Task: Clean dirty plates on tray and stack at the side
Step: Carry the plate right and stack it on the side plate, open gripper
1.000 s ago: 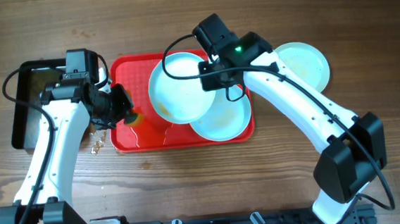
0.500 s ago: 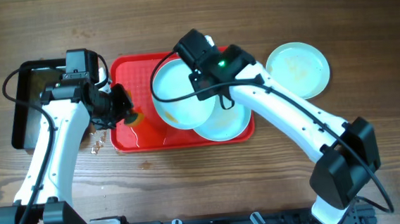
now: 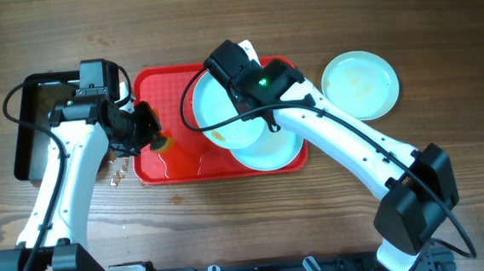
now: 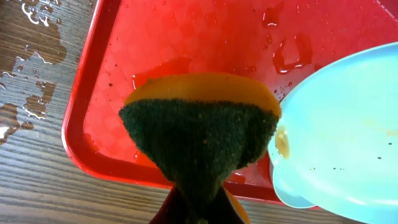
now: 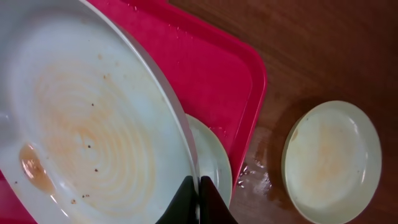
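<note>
My right gripper [image 3: 250, 73] is shut on the rim of a pale plate [image 3: 223, 111] and holds it tilted above the red tray [image 3: 160, 92]; a brown smear shows near its rim [image 5: 34, 171]. A second plate [image 3: 273, 148] lies on the tray under it. A third plate [image 3: 360, 83] lies on the table right of the tray [image 5: 333, 158]. My left gripper [image 3: 143, 132] is shut on a green and orange sponge [image 4: 199, 134] over the tray's left edge, just left of the held plate [image 4: 348, 124].
A black pan [image 3: 32, 124] sits at the far left. Water drops and puddles lie on the wood [image 4: 25, 81] beside the tray and on the tray floor [image 4: 286, 53]. Wet spots lie between the tray and the third plate [image 5: 252, 171].
My right arm has turned the held plate and tilted it more, towards the sponge. The left arm and sponge have not moved.
</note>
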Tool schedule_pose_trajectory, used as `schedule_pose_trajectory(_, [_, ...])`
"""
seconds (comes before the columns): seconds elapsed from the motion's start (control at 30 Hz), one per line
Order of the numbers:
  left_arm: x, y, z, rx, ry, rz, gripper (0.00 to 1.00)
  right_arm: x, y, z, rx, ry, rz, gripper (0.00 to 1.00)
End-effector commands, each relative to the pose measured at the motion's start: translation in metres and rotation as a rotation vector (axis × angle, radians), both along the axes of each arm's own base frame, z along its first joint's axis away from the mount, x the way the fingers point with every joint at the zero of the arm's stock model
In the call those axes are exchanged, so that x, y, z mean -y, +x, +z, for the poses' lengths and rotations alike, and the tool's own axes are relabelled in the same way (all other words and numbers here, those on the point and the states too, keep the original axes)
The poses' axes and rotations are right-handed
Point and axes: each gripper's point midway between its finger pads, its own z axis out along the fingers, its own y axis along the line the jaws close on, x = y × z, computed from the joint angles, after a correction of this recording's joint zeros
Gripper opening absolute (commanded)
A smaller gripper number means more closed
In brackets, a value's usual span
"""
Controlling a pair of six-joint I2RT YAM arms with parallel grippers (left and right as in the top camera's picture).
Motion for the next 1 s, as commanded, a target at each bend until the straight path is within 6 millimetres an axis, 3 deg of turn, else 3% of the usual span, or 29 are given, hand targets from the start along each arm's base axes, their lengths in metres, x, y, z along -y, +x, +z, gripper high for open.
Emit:
schedule_pose_trajectory(0.0, [0.003, 0.005, 0.009, 0.033, -0.014, -0.009, 0.04, 0.007, 0.01, 0.028, 0.092, -0.049, 0.025, 0.04])
schedule_pose_trajectory(0.1, [0.003, 0.005, 0.009, 0.037, -0.014, -0.009, 0.04, 0.008, 0.015, 0.032, 0.116, -0.095, 0.066, 0.04])
schedule_pose_trajectory(0.27, [0.003, 0.005, 0.007, 0.029, -0.014, -0.009, 0.04, -0.012, 0.015, 0.04, 0.174, -0.108, 0.135, 0.04])
schedule_pose_trajectory(0.37, [0.003, 0.005, 0.004, 0.019, -0.014, -0.009, 0.04, -0.027, 0.015, 0.057, 0.289, -0.143, 0.131, 0.04])
schedule_pose_trajectory(0.57, [0.003, 0.004, 0.003, 0.009, -0.014, -0.009, 0.04, -0.038, 0.022, 0.101, 0.531, -0.254, 0.083, 0.04])
schedule_pose_trajectory(0.97, [0.003, 0.005, 0.003, 0.01, -0.014, -0.009, 0.04, -0.022, 0.035, 0.151, 0.654, -0.604, 0.12, 0.04])
